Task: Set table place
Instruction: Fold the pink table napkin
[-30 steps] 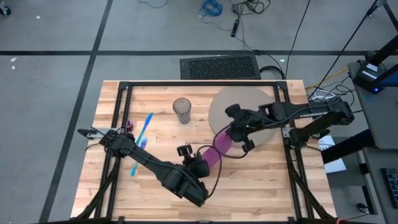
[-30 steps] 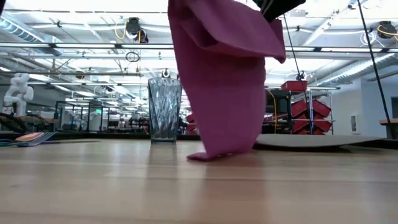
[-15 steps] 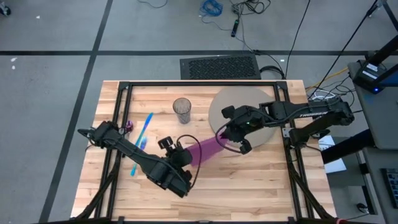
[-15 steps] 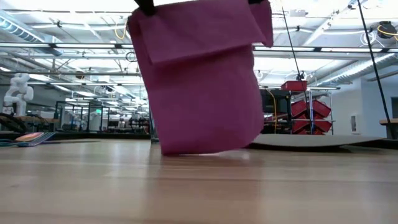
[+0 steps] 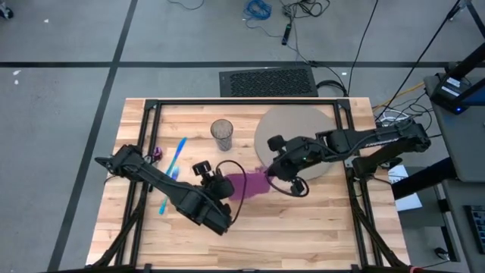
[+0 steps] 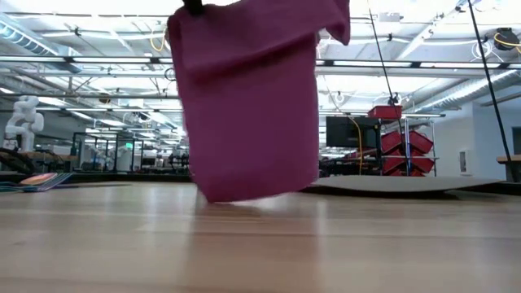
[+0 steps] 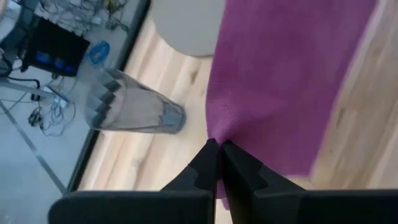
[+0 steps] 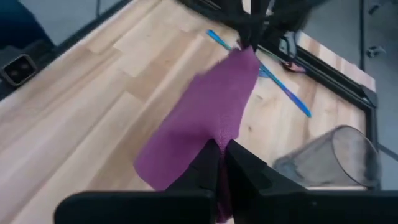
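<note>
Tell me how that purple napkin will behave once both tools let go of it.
The purple napkin looks floppy: pinched between the left tool and the right tool, it hangs in a loose sheet. It would probably collapse flat on the table, and seems light.

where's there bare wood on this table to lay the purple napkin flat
Both grippers, left and right, hold the napkin stretched above mid-table. Bare wood lies under it and on toward the near edge, and along the table to its near right corner. It is crowded farther back: glass, round mat, and blue cutlery to the left.
</note>
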